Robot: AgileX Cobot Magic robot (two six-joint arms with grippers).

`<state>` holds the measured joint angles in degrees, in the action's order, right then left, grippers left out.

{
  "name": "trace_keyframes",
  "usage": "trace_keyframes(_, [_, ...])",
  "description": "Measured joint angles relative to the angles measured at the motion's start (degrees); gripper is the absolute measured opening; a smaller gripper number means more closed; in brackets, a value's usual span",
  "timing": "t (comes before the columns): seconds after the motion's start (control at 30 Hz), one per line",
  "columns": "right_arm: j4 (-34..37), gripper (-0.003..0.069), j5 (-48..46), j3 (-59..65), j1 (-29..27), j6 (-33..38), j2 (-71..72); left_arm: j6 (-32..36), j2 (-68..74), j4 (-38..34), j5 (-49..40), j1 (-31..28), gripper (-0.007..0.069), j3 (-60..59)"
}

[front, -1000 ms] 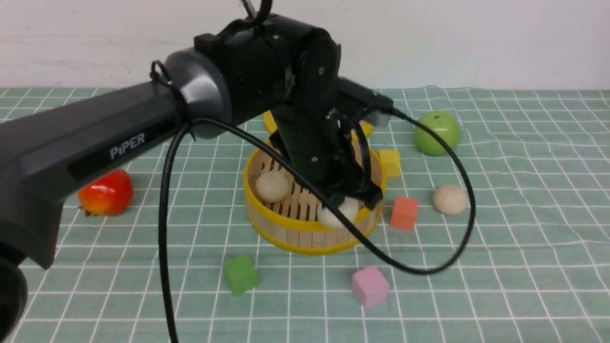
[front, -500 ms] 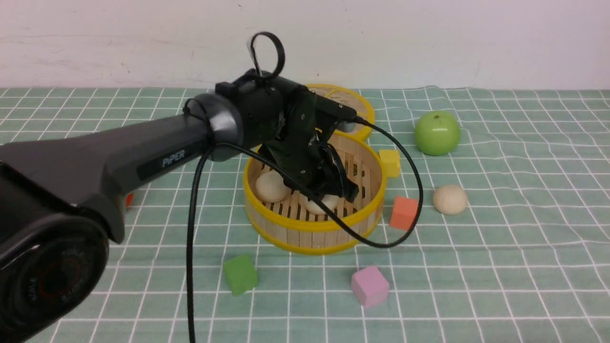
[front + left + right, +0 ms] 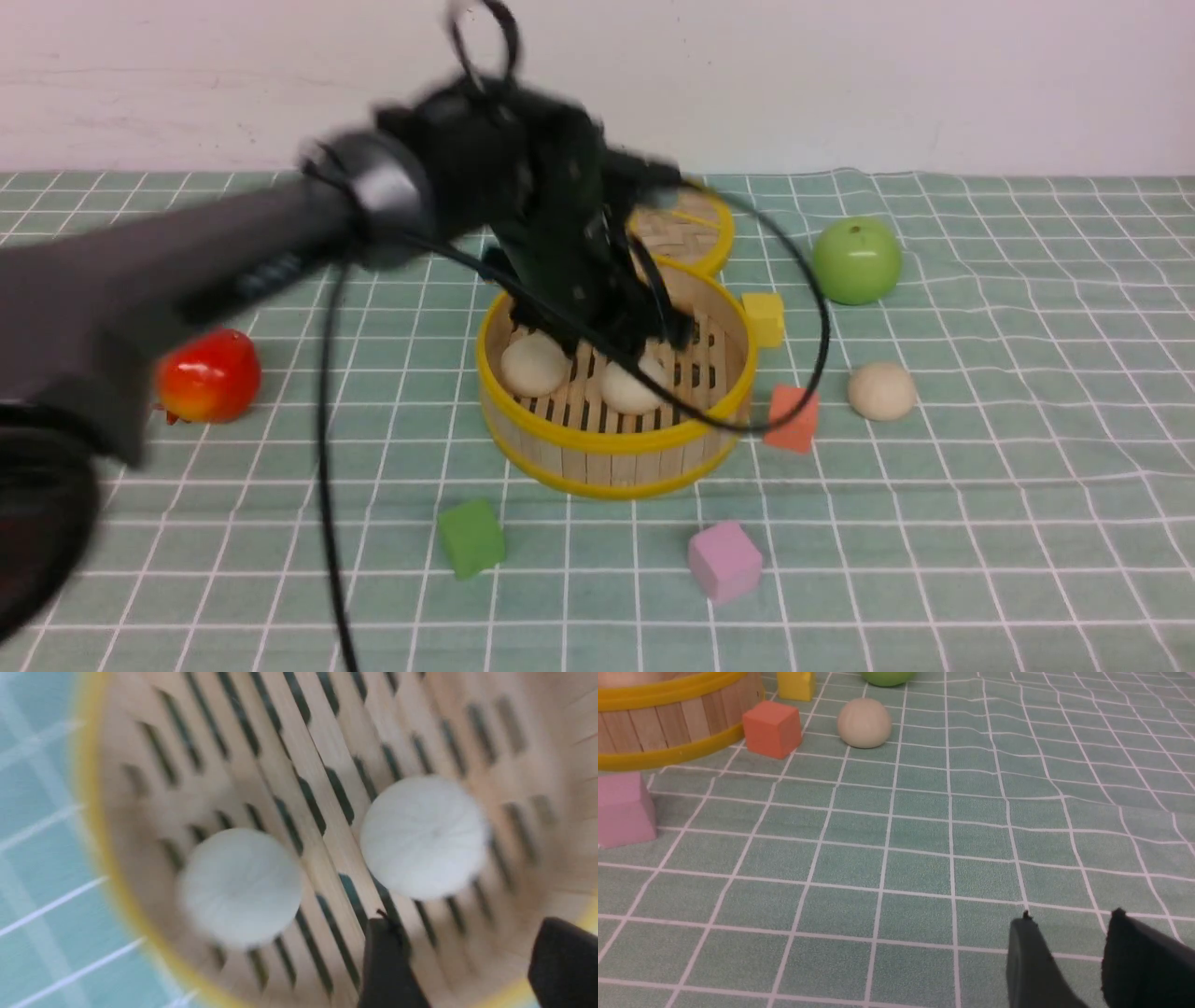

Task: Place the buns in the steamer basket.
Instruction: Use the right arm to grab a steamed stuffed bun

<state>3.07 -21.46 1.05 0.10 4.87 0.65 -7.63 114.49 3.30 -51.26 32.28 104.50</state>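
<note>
The steamer basket (image 3: 607,443) stands mid-cloth. Two buns lie on its slatted floor, one on the left (image 3: 534,364) and one nearer the middle (image 3: 633,385). My left gripper (image 3: 644,336) hovers blurred just above them, open and empty. In the left wrist view both buns (image 3: 240,886) (image 3: 423,835) lie beyond the open gripper (image 3: 472,938), inside the basket rim (image 3: 88,788). The third bun (image 3: 881,391) lies on the cloth to the right of the basket. The right wrist view shows it (image 3: 864,722) far ahead of my open, empty right gripper (image 3: 1071,924).
The woven lid (image 3: 686,229) lies behind the basket. A green apple (image 3: 856,260) is at the back right, a pomegranate (image 3: 207,376) at the left. Cubes surround the basket: yellow (image 3: 764,317), orange (image 3: 792,418), pink (image 3: 724,560), green (image 3: 471,537).
My left gripper carried a bun down into the basket, let it go beside the first one, and is now lifting away, blurred by motion.
</note>
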Motion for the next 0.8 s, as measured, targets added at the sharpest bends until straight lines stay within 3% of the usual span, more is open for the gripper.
trace_keyframes(0.1, [0.0,0.024,0.0,0.0,0.0,0.0,0.0,-0.9,-8.2,0.2,-3.7,0.0,0.0263,0.1])
trace_keyframes(0.23, [0.0,0.024,0.0,0.0,0.0,0.0,0.0,-1.1,-19.2,-0.1,-7.1,0.0,0.0026,-3.6])
trace_keyframes(0.27, [0.0,0.024,0.0,0.0,0.0,0.0,0.0,-1.1,-21.0,-0.3,-7.1,0.0,-0.0003,-5.0])
trace_keyframes(0.43, [0.0,0.024,0.0,0.0,0.0,0.0,0.0,-1.1,-35.5,-2.2,-2.4,0.0,-0.0014,-20.8])
trace_keyframes(0.8, [0.0,0.024,0.0,0.0,0.0,0.0,0.0,-1.1,-75.0,-4.7,33.7,0.0,-0.0014,-76.0])
